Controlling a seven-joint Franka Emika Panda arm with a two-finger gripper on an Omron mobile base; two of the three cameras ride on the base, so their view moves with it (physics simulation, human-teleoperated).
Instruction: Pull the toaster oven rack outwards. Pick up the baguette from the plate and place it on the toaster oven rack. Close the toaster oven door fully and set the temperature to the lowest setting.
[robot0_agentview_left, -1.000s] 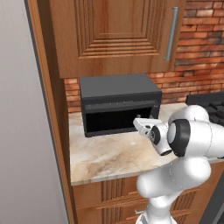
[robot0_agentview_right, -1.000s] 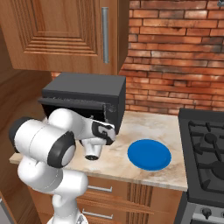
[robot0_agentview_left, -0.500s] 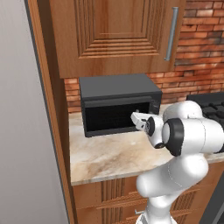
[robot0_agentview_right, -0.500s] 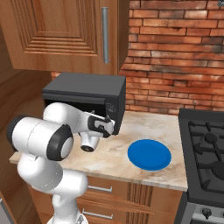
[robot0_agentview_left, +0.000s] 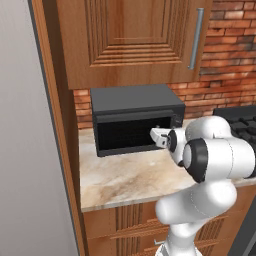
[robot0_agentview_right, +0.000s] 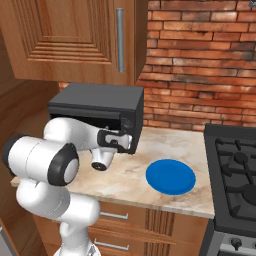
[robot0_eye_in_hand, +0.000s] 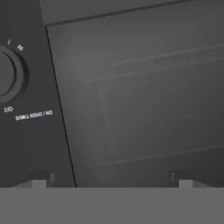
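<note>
The dark grey toaster oven (robot0_agentview_left: 134, 111) (robot0_agentview_right: 97, 105) stands on the counter against the brick wall. Its toaster oven door (robot0_agentview_left: 125, 136) (robot0_eye_in_hand: 148, 100) stands upright, flat against the front. My gripper (robot0_agentview_left: 154, 135) (robot0_agentview_right: 123, 142) (robot0_eye_in_hand: 112, 183) hovers open just in front of the door's right end, beside the control strip, with nothing between its fingers. A round knob (robot0_eye_in_hand: 6, 74) of that strip shows close by in the hand view. To the right of the oven lies the bright blue plate (robot0_agentview_right: 170, 176), bare. The baguette and the toaster oven rack are hidden.
A wooden wall cabinet (robot0_agentview_left: 135, 40) (robot0_agentview_right: 70, 40) with a metal handle hangs right above the oven. A black stove (robot0_agentview_right: 235, 170) borders the counter on the right. Bare marble counter (robot0_agentview_left: 120, 177) lies in front of the oven.
My hand has risen from above the counter and moved in towards the oven's front right. The jaws have spread a little wider.
</note>
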